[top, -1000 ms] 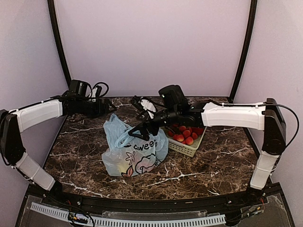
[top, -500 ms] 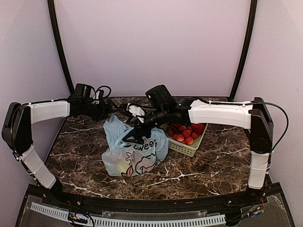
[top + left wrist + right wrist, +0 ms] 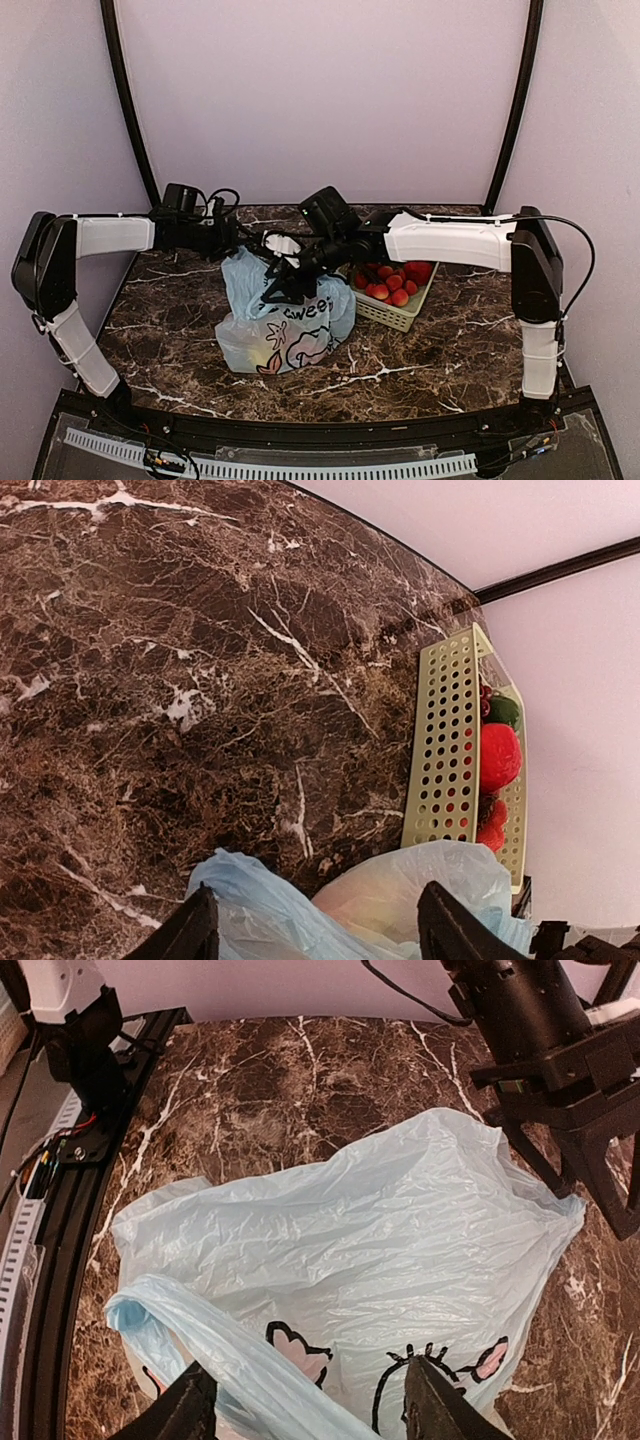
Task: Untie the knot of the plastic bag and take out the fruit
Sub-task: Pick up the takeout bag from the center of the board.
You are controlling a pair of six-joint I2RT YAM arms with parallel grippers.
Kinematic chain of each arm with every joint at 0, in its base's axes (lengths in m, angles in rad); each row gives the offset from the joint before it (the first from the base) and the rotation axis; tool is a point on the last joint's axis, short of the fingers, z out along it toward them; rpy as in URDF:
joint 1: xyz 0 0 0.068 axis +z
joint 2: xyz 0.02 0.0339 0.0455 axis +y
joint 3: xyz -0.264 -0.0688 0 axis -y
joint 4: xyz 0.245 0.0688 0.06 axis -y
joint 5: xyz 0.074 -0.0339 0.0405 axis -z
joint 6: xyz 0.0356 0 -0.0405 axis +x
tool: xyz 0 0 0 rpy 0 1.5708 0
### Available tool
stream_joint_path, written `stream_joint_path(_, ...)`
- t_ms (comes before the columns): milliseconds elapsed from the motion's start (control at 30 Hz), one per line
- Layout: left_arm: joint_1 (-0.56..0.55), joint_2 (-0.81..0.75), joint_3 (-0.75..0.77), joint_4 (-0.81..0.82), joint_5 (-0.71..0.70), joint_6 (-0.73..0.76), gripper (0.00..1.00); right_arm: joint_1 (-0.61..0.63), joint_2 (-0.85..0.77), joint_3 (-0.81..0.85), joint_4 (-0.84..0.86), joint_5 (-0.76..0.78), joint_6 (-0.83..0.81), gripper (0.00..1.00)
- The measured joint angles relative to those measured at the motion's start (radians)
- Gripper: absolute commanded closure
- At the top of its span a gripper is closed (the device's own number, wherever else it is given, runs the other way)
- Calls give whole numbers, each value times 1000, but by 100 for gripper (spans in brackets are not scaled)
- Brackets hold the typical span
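The light blue plastic bag [image 3: 285,322] with its cartoon print lies on the marble. Its film [image 3: 380,1230] fills the right wrist view. My right gripper [image 3: 278,288] is low over the bag's top. Its jaws [image 3: 312,1410] are open, and a twisted handle strip [image 3: 200,1345] runs between the fingers. My left gripper [image 3: 243,243] is at the bag's far left corner. It [image 3: 320,935] is open too, with bag film [image 3: 260,910] between its fingers. Fruit [image 3: 400,900] glows orange-pink through the film. I cannot make out the knot.
A pale green lattice basket [image 3: 388,310] of round red fruit stands right of the bag, touching it; its perforated wall [image 3: 440,750] and a large red fruit [image 3: 498,755] show in the left wrist view. Cables and black gear [image 3: 300,222] lie at the front edge.
Both arms closed in on the bag: the right gripper moved left and down onto its top, the left gripper moved right to its far corner. Both jaws have narrowed.
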Motion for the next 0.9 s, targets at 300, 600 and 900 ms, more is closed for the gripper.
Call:
stream_joint_path(300,0,20,-50,74,49,-51,89,0,0,-4,13,-2,21,96)
stream_joint_path(600,0,18,-61,148,62,-87,99,-11,-16,-103,115,-43,100,100)
stream_joint_path(900,88,-40,123,113,30,-84,99,-154,-115,-43,216,-21,279,100)
